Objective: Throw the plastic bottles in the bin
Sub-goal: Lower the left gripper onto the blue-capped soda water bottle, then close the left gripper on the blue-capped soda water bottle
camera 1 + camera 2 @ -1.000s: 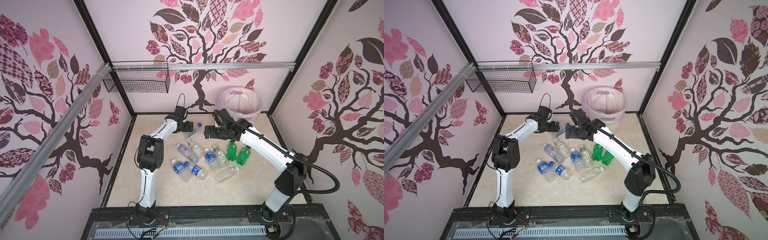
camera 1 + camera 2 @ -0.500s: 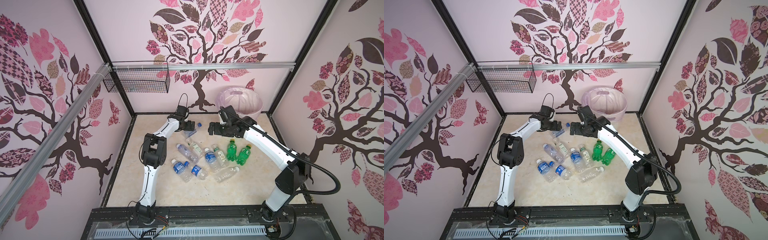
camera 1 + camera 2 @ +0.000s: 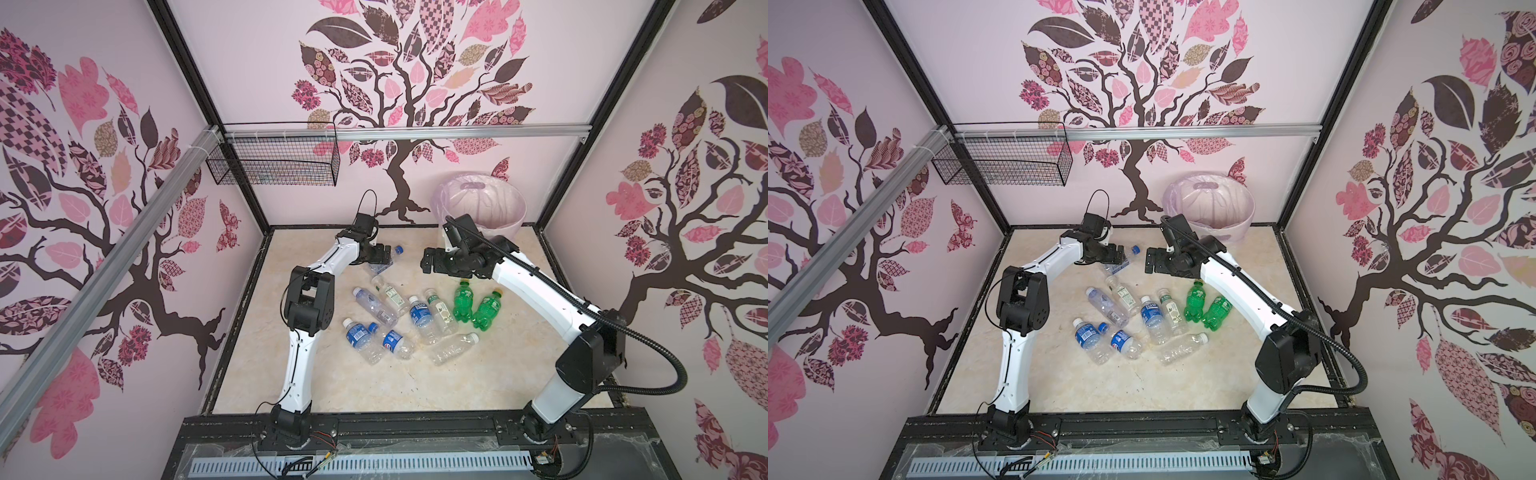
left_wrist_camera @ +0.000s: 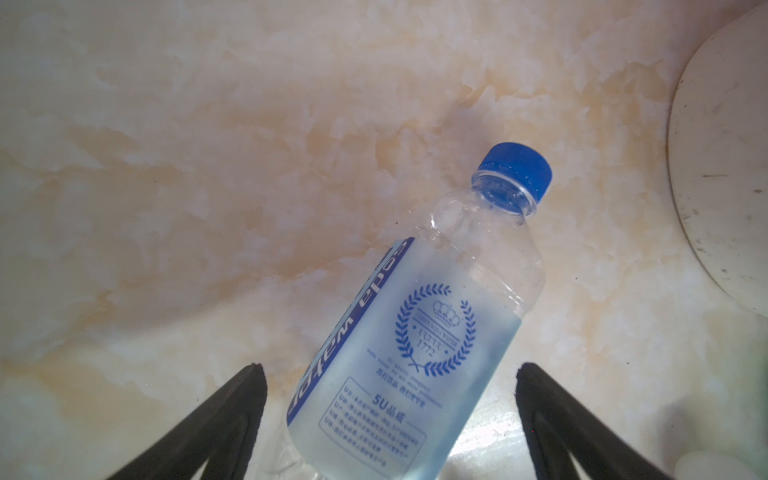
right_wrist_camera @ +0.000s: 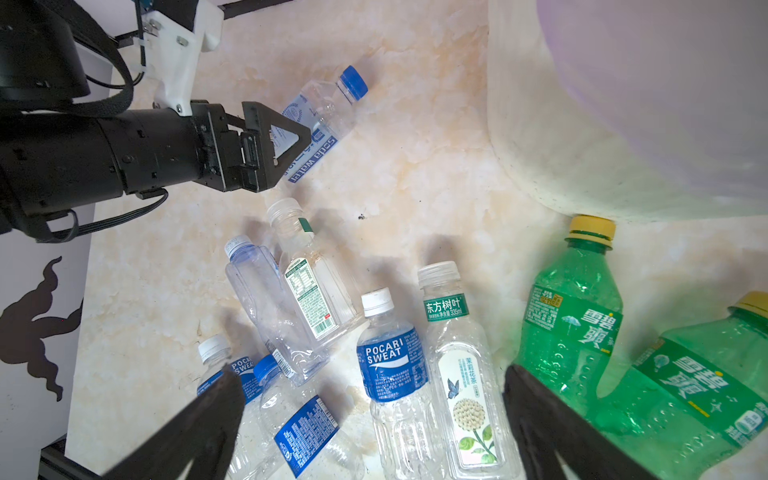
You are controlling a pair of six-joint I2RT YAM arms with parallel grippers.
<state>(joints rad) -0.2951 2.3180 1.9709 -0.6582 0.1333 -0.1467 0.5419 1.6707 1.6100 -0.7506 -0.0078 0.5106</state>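
Left gripper has been brought over soda water bottle, jaws spread wide, nothing gripped; right gripper likewise spread and empty; grasp judged next.

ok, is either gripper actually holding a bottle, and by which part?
Nothing held: left gripper open astride the soda water bottle at its label, no contact; right gripper open, empty.

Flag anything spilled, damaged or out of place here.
Nothing stands out. The plastic bottles lie capped on their sides on the floor, no liquid spilled, and the bin stands upright.
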